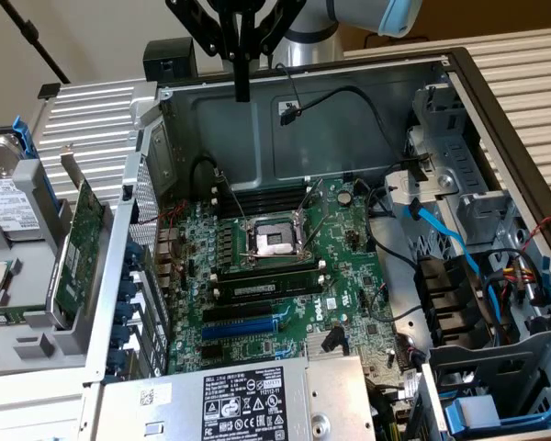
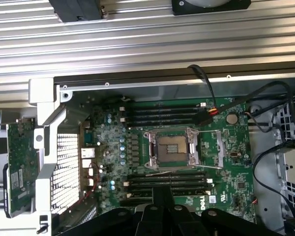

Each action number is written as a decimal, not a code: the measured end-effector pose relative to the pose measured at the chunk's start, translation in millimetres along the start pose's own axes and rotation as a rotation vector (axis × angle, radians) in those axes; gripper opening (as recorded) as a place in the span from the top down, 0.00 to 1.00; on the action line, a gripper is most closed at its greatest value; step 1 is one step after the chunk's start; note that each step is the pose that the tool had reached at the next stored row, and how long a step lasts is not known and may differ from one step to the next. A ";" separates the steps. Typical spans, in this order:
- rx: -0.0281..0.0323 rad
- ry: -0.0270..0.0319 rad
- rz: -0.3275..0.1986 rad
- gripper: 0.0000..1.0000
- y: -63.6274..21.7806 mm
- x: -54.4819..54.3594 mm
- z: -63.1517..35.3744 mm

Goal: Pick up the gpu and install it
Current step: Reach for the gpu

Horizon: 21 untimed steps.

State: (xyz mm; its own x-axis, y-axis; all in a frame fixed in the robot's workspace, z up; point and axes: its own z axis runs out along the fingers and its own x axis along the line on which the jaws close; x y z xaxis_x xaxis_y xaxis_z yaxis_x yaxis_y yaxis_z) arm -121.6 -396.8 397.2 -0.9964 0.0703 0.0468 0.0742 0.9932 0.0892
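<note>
Beige wall (image 1: 101, 37) behind ribbed metal surface (image 1: 523, 73)

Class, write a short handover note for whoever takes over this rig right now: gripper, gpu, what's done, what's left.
Gripper: shut, empty, up above the open case.
Gpu: standing on edge outside the case, at the exterior view's left, untouched.
Motherboard: in the case, no gpu on it.
Done: nothing yet.
Left: the pickup and the install.

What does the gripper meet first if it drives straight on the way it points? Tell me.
The gripper would likely meet the motherboard by the CPU socket; nothing shows between, though depth is unclear.
</note>
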 end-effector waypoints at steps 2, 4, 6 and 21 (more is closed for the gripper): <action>-0.0001 0.0000 0.000 0.89 0.0 -0.1 0.1; 0.0000 0.0000 0.000 0.89 0.0 -0.1 0.0; -0.0001 0.0000 0.000 0.89 0.0 -0.1 0.1; -0.0002 0.0000 0.000 0.89 -2.3 30.0 1.2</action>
State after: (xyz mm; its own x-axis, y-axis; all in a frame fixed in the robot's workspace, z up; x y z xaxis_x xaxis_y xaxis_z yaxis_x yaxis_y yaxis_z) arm -151.6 -396.8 397.2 -0.9964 0.0701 0.0467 0.0740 0.9932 0.0894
